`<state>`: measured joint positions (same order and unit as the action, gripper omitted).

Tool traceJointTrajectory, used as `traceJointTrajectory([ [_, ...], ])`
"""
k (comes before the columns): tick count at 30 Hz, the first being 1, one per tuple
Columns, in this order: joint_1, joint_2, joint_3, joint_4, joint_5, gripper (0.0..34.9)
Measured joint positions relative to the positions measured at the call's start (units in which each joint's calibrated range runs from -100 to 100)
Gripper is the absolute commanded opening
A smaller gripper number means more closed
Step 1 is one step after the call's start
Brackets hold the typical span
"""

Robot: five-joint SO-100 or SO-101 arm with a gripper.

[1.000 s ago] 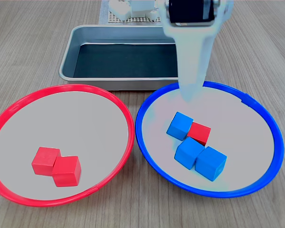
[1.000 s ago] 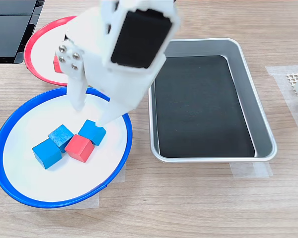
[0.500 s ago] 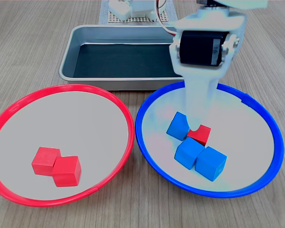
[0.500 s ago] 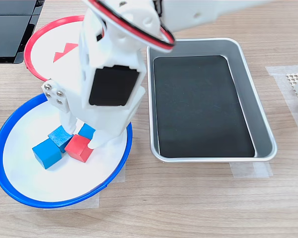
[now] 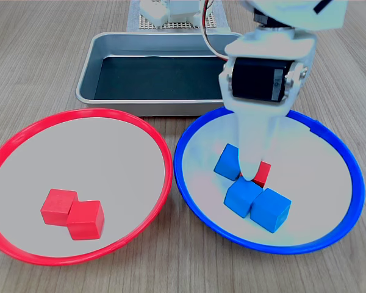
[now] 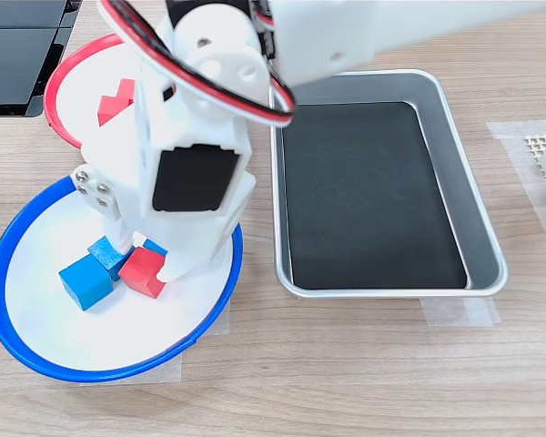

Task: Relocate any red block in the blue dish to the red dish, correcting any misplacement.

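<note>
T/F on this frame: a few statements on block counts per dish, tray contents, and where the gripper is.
1. The red dish holds two red cubes. True.
2. The blue dish holds only blue cubes. False: the red block lies among three blue cubes.
3. The metal tray holds a cube. False: only its dark liner shows.
4. The gripper is down at the red block. True.
5. The gripper hangs over the red dish. False: it is inside the blue dish.

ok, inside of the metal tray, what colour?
Black, framed by silver walls; the metal tray shows best in the second exterior view.
</note>
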<state>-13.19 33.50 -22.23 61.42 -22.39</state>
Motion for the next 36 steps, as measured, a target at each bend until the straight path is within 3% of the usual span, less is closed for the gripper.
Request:
traceJointTrajectory([
  [36, 0.09, 1.71, -0.45, -1.14, -0.78, 10.9],
])
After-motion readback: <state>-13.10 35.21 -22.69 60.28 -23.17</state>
